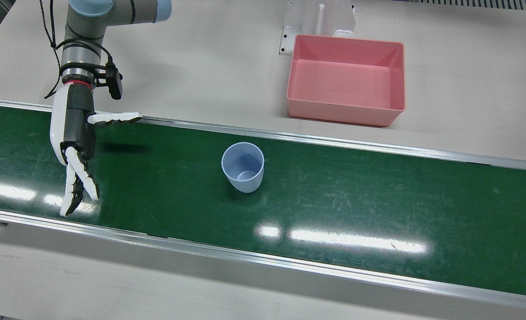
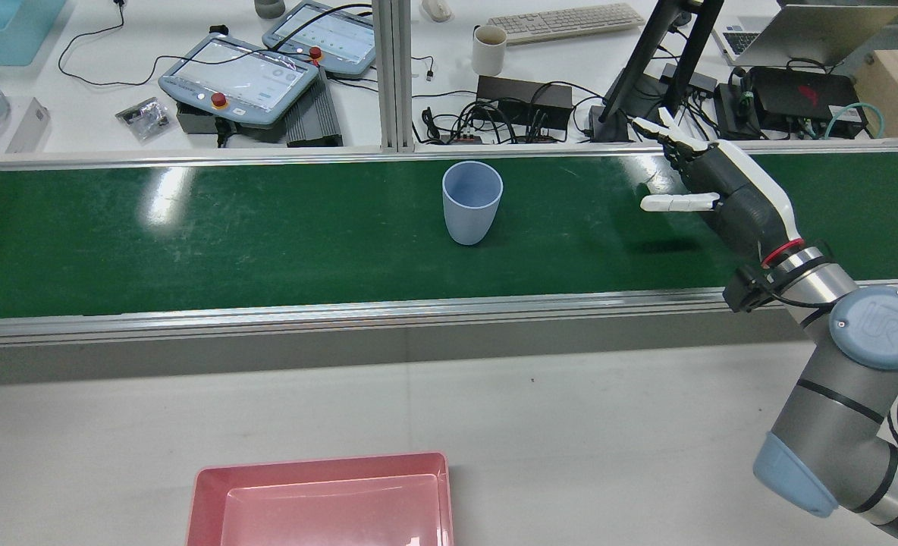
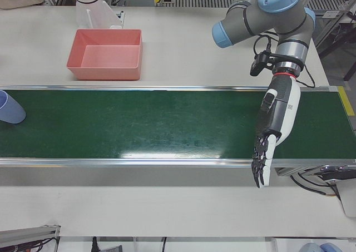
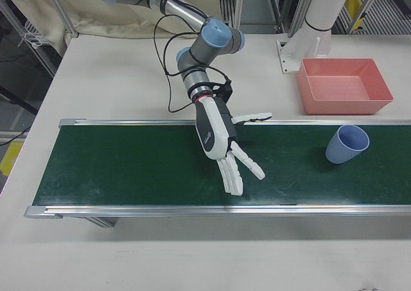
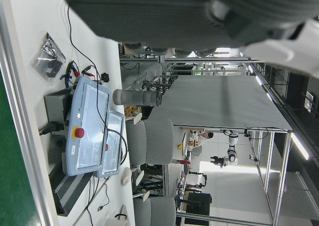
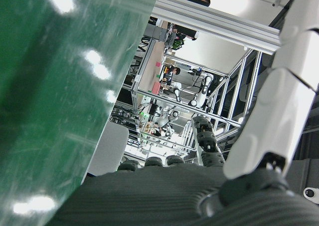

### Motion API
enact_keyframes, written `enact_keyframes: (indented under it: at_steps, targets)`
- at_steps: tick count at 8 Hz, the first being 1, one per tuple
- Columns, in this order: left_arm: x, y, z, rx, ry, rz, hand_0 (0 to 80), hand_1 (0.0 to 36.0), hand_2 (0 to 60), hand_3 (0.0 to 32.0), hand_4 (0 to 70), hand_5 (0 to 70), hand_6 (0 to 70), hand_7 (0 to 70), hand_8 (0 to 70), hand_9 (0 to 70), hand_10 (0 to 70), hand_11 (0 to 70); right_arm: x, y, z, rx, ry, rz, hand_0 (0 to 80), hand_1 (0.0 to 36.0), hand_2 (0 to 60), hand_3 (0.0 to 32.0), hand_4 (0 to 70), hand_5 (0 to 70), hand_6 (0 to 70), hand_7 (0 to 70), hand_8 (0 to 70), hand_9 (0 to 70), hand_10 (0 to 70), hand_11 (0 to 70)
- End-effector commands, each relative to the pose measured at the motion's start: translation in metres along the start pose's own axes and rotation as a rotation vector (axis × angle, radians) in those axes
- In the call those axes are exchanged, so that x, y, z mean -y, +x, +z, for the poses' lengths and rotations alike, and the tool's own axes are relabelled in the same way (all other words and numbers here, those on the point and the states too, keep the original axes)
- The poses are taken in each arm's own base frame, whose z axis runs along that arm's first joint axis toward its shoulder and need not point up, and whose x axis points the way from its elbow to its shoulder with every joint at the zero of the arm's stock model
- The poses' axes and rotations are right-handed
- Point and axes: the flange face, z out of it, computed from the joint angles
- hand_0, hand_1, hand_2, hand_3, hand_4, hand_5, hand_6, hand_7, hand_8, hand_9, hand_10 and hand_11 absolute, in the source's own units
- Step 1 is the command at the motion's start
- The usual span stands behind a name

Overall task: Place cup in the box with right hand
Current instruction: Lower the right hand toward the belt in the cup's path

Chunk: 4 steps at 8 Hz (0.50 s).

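A light blue cup (image 1: 243,168) stands upright and empty on the green conveyor belt (image 1: 378,200). It also shows in the rear view (image 2: 471,202), the right-front view (image 4: 347,144) and at the left edge of the left-front view (image 3: 10,108). The pink box (image 1: 343,113) sits empty on the white table behind the belt, near the cup. My right hand (image 1: 74,138) is open and empty above the belt, well apart from the cup, thumb spread; it also shows in the rear view (image 2: 722,197) and the right-front view (image 4: 221,140). My left hand (image 3: 272,132) is open and empty over the belt's far end.
A white pedestal (image 1: 318,18) stands just behind the box. Metal rails (image 1: 334,141) edge the belt on both sides. Teach pendants (image 2: 237,76), a keyboard (image 2: 563,21), a mug (image 2: 488,49) and cables lie on the desk beyond the belt.
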Motion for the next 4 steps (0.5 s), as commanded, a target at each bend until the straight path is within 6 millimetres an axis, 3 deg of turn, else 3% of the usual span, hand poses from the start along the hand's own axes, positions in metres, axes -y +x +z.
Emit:
enact_keyframes:
  at_steps: [1, 4]
  targets:
    - [0.0, 0.0, 0.0, 0.0, 0.0, 0.0, 0.0, 0.0, 0.0, 0.0, 0.0, 0.0, 0.0, 0.0, 0.0, 0.0, 0.0, 0.0, -0.0013, 0.0025, -0.0007, 0.001, 0.002, 0.002, 46.0, 14.4, 7.9, 0.0, 0.0, 2.9, 0.4, 0.0, 0.0, 0.0, 0.0, 0.0]
    - [0.0, 0.0, 0.0, 0.0, 0.0, 0.0, 0.0, 0.0, 0.0, 0.0, 0.0, 0.0, 0.0, 0.0, 0.0, 0.0, 0.0, 0.0, -0.0036, 0.003, 0.0002, 0.001, -0.002, 0.003, 46.1, 14.5, 8.3, 0.0, 0.0, 2.8, 0.5, 0.0, 0.0, 0.0, 0.0, 0.0]
